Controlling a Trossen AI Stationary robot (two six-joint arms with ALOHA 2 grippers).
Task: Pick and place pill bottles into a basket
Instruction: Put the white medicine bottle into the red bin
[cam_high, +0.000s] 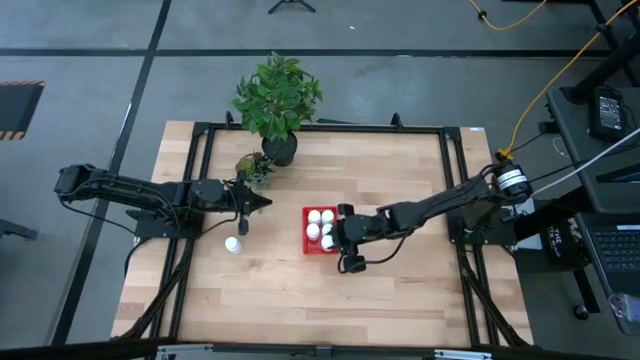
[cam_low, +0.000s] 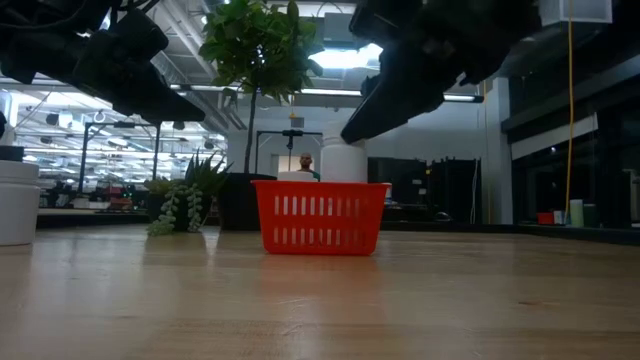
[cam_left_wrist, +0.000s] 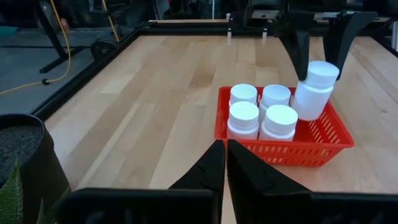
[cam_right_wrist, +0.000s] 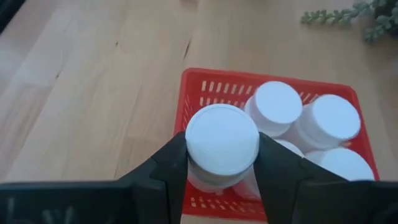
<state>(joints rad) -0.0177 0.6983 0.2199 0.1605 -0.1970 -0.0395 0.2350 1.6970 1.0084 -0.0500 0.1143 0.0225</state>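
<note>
We are holding a bottle (cam_right_wrist: 222, 146) in the right hand (cam_right_wrist: 222, 163), its two fingers pinching the sides of the cap, above the basket (cam_left_wrist: 323, 145). The bottle is hanging tilted over the empty end of the basket, beside four bottles (cam_left_wrist: 261, 111) already standing inside. If we are releasing it while it is leaning, it could catch the rim or knock a neighbour and tumble onto the bench (cam_high: 400, 290). Our left hand (cam_high: 250, 203) is waiting with fingers pressed together, near the plant, with one last bottle (cam_high: 233, 244) standing just beside it on the bench.
</note>
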